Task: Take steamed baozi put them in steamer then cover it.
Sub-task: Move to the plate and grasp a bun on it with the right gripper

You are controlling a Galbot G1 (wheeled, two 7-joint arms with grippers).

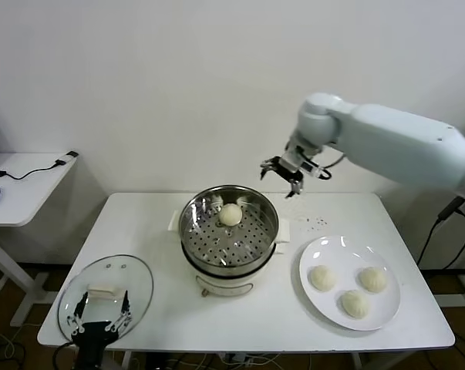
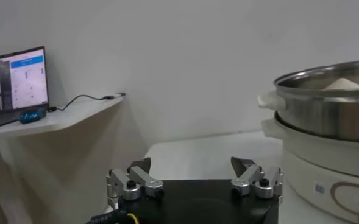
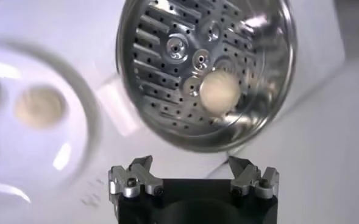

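The steamer [image 1: 187,231] stands mid-table with one baozi [image 1: 230,214] on its perforated tray at the far side; both show in the right wrist view, steamer [image 3: 270,91] and baozi [image 3: 220,91]. Three baozi [image 1: 322,277] [image 1: 372,278] [image 1: 355,304] lie on a white plate [image 1: 331,250] to the right. My right gripper [image 1: 288,174] is open and empty, raised above the table behind the steamer's far right rim. The glass cover [image 1: 132,271] lies flat at the front left corner. My left gripper [image 1: 101,317] is open and empty, raised over the cover's near edge.
A white side table [image 1: 20,185] with a cable and a monitor [image 2: 14,82] stands to the left. The steamer's side [image 2: 325,122] shows in the left wrist view. A wall runs behind the table.
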